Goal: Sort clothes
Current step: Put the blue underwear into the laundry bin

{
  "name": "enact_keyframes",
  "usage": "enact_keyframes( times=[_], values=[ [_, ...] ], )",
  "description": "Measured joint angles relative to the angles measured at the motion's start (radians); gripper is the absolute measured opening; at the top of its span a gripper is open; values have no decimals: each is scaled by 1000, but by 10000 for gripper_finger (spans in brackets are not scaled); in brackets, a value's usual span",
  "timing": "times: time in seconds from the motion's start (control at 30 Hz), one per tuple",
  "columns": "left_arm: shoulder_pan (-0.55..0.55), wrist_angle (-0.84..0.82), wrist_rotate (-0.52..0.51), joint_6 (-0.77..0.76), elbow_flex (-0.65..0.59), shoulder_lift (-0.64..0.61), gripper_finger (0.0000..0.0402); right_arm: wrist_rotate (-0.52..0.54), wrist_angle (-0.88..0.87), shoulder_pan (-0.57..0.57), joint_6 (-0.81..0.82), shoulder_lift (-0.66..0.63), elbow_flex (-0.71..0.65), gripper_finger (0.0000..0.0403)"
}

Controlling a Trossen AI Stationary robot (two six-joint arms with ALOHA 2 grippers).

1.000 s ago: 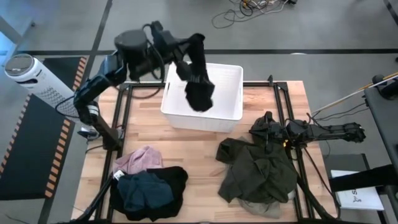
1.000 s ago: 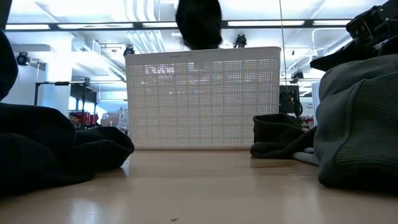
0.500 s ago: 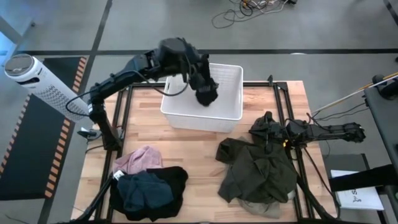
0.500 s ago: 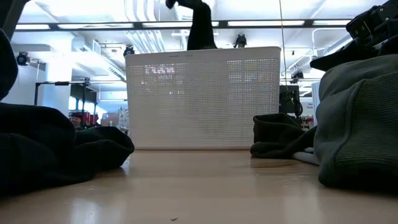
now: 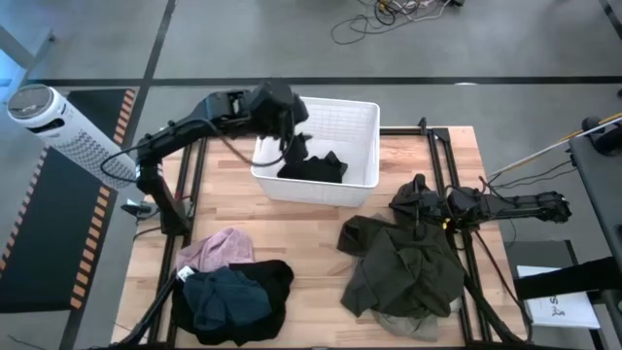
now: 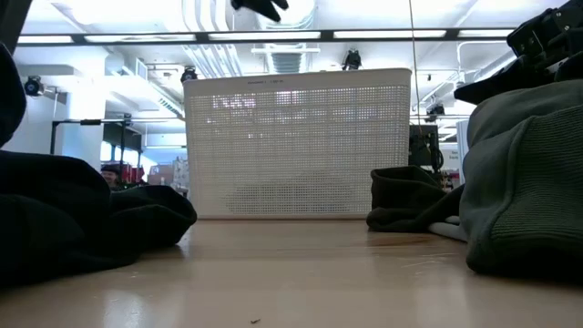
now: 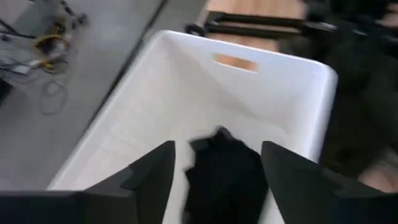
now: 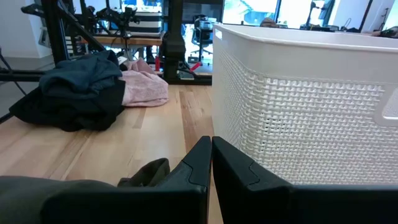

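Observation:
A black garment [image 5: 313, 167] lies crumpled on the floor of the white lattice basket [image 5: 362, 109] at the table's far side. My left gripper [image 7: 217, 149] hangs open well above it, over the basket's left half, fingers either side of the cloth [image 7: 225, 180] below. My right gripper [image 8: 211, 148] is shut, low over the far end of the olive-green pile [image 5: 403, 262] at the right. A pale pink shirt [image 5: 219, 250] and a black and teal heap [image 5: 233, 297] lie at the near left. My right gripper lies level and shut at the top of the olive-green pile [image 8: 74, 196], pointing toward the table's left. I cannot tell whether the fingers touch the cloth.
Bare wood [image 5: 311, 228] lies between the basket and the two piles. Black frame rails [image 5: 442, 160] run along the table's left and right sides. A white cylinder [image 5: 58, 126] stands off the table at the far left.
My left gripper has come down from high over the basket toward its left half and has let go of the black garment. The garment hung below the fingers a second ago and has now fallen in a heap onto the basket's floor.

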Motion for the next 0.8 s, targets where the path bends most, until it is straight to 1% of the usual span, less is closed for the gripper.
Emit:
enact_keyframes(
  times=[0.13,0.23,0.33,0.5,0.67,0.8],
  values=[
    [-124,-154,-33,-79,52,-1,239,0,0,0,0,0,0,0],
    [-238,-245,-67,-152,58,-2,227,0,0,0,0,0,0,0],
    [-347,-294,-74,-260,46,-2,214,0,0,0,0,0,0,0],
    [-504,-300,-75,-459,-5,-2,202,0,0,0,0,0,0,0],
    [-626,-307,-74,-660,-86,-1,203,0,0,0,0,0,0,0],
    [-700,-317,-22,-792,-185,-1,211,0,0,0,0,0,0,0]
  ],
)
